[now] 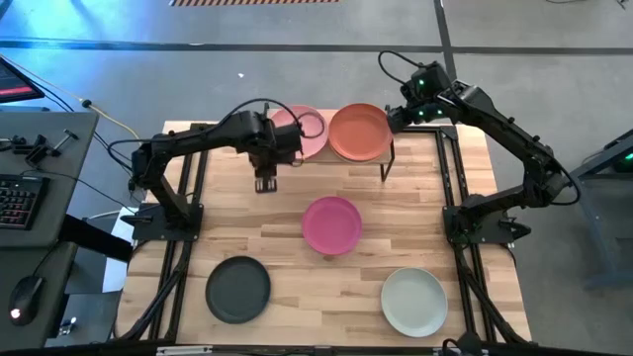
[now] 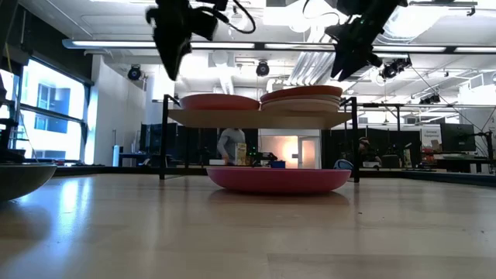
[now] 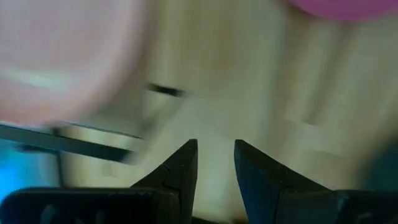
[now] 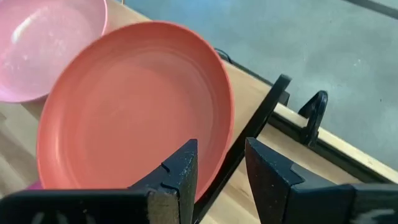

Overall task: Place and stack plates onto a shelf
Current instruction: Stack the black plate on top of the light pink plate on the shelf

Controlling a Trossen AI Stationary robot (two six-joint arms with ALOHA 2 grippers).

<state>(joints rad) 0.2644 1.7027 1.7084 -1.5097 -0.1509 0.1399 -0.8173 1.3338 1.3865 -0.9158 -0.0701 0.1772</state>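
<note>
We see the left claw (image 1: 265, 181) hanging over bare wood just in front of the shelf (image 1: 388, 158), its two dark fingers (image 3: 180, 168) parted by a narrow gap with nothing between them. The left arm reaches in from its base at the left edge of the surface (image 1: 396, 232), elbow bent, wrist pointing down. Over on the right, the right claw (image 1: 395, 119) sits at the shelf's far right corner, fingers spread and empty, right beside the rim of the terracotta orange plate (image 4: 134, 112); that arm folds up from its base on the right and stretches across toward the shelf. No writing or labels we can read anywhere. On the shelf, the light pink plate (image 1: 300, 132) lies on the left half, the orange one tops a stack on the right half. Just in front of the shelf, the magenta plate (image 1: 331, 223) rests on the surface. Nearer the front edge lie the charcoal plate (image 1: 238, 289) on the left and the pale mint-white plate (image 1: 414, 302) on the right, well apart.
</note>
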